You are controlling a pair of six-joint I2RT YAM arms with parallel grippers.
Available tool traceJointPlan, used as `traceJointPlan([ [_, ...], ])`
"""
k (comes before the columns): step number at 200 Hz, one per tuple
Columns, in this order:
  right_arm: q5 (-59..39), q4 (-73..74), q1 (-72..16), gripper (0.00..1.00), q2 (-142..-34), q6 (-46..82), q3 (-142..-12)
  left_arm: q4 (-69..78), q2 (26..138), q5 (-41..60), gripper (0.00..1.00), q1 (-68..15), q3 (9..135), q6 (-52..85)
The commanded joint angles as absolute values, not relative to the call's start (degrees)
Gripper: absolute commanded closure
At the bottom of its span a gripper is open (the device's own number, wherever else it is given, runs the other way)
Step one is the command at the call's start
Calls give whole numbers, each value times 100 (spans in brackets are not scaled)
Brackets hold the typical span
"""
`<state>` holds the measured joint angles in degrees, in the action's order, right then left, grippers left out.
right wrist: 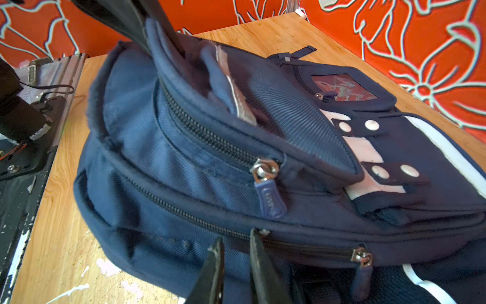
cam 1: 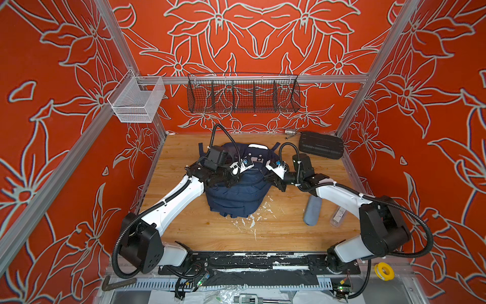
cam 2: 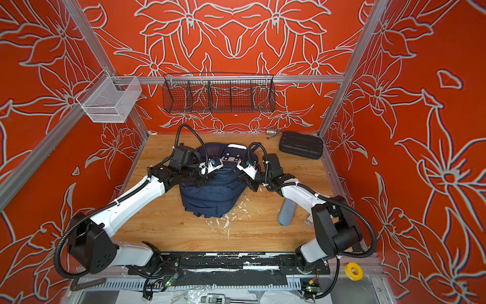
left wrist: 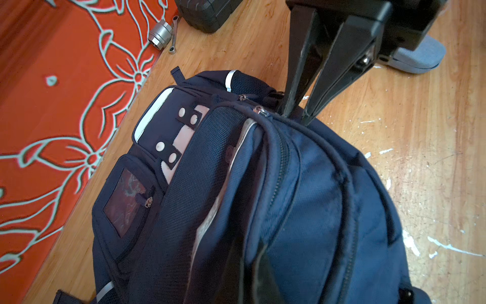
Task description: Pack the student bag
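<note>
The student bag (cam 1: 236,200) (cam 2: 210,197), a navy backpack with white stripes, lies in the middle of the wooden table. My left gripper (cam 1: 234,181) (cam 2: 206,180) (left wrist: 256,252) is shut on a raised fold of the bag's upper pocket edge. The right wrist view shows that gripper (right wrist: 163,50) holding the edge up, so the pocket gapes. My right gripper (cam 1: 271,180) (cam 2: 243,180) (right wrist: 236,237) stands at the bag's right side. Its jaws are a little apart, with their tips against the fabric by a zip and nothing pinched; the left wrist view shows this gripper (left wrist: 296,119) too.
A black ribbed case (cam 1: 320,144) lies at the back right, with a metal socket and small wrench (cam 1: 290,131) beside it. A grey-blue pouch (cam 1: 313,210) and a clear item (cam 1: 339,215) lie under my right arm. A black wire basket (cam 1: 243,94) hangs on the back rail and a white mesh basket (cam 1: 136,102) on the left side rail.
</note>
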<state>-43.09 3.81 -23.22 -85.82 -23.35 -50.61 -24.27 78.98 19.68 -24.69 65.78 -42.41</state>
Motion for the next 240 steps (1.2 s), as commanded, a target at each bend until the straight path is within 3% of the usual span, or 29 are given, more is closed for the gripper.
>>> traceJointPlan([
  [1, -4098, 721, -2298, 79, -8457, -2197, -5019, -1793, 7656, 2246, 100, -2411, 6795, -4212],
  [47, -3892, 1177, -2363, 75, -8009, -2672, -4666, -1793, 7651, 2306, 100, -2408, 6750, -4149],
  [96, -3691, 1053, -2370, 69, -8231, -2830, -4897, -1934, 7598, 2463, 100, -2408, 6700, -4199],
  [166, -4544, 1013, -2321, 63, -8520, -2680, -5250, -1932, 7414, 2587, 100, -2408, 6265, -4385],
  [240, -4969, -93, -2276, 62, -8871, -3120, -5651, -1758, 7351, 2665, 100, -2404, 6134, -4253],
])
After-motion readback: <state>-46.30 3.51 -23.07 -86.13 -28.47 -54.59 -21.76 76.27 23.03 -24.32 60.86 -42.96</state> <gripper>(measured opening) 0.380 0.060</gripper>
